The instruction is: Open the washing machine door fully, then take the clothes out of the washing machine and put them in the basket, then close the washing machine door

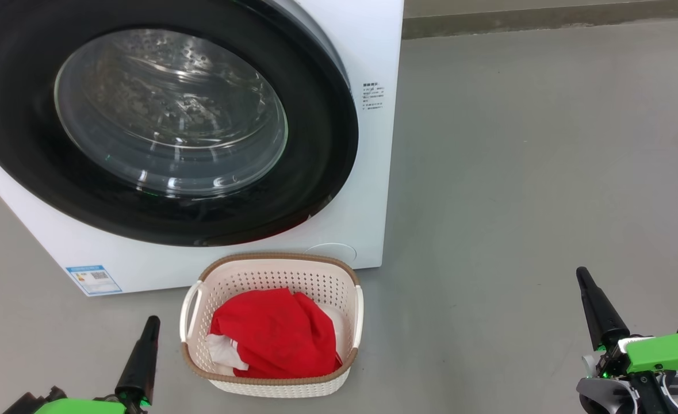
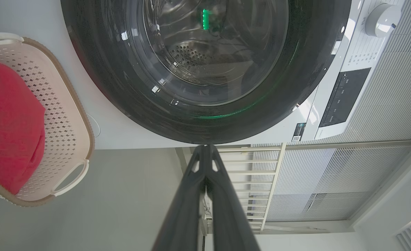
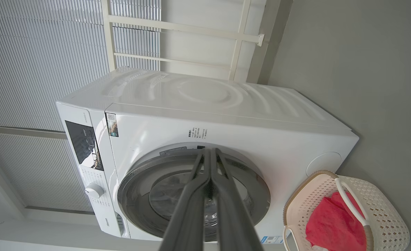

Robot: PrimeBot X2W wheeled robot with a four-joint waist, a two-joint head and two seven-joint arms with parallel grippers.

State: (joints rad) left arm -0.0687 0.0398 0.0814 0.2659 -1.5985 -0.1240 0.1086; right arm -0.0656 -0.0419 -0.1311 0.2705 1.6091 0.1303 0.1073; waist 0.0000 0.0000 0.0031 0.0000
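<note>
Grey floor (image 1: 517,172), red clothes (image 1: 275,333) inside basket (image 1: 278,256)

The washing machine door (image 1: 315,172) runs off the top and left edges of the head view, and reflections on it blur the drum (image 1: 172,109) behind. Right of the door, the printed label (image 1: 373,96) is too small to read, as is the blue sticker (image 1: 94,279) below the door. Also below the door, in the basket (image 1: 281,279), red clothes (image 1: 275,333) hide the floor and most of a white piece (image 1: 223,352)
</note>
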